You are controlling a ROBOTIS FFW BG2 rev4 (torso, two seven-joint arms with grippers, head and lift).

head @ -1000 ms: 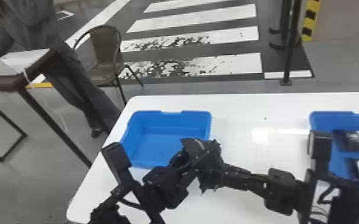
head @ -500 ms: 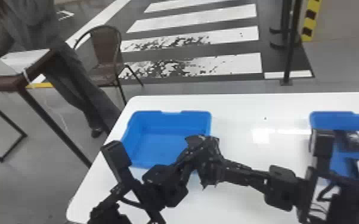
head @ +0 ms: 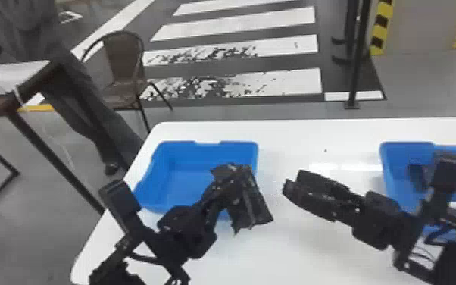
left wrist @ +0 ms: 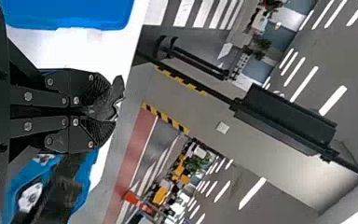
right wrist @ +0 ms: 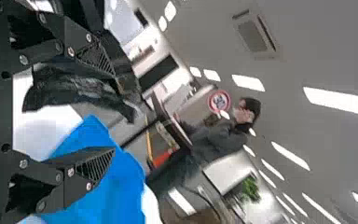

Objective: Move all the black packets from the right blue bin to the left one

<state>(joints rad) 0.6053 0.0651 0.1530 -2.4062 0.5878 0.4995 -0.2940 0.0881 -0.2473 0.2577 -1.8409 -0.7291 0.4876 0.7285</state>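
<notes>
Backed off from the black packet [head: 253, 207], my right gripper [head: 291, 183] is spread open over the worktop [head: 295, 250]. My left gripper [head: 228, 181] clasps that packet at the left blue bin's [head: 204, 151] near right corner.

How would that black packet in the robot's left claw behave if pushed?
The black packet held by the left gripper is probably floppy, judging by its crumpled surface. Its sheen hints it may be slightly slippery. Being flattish, it seems unlikely to roll.
</notes>
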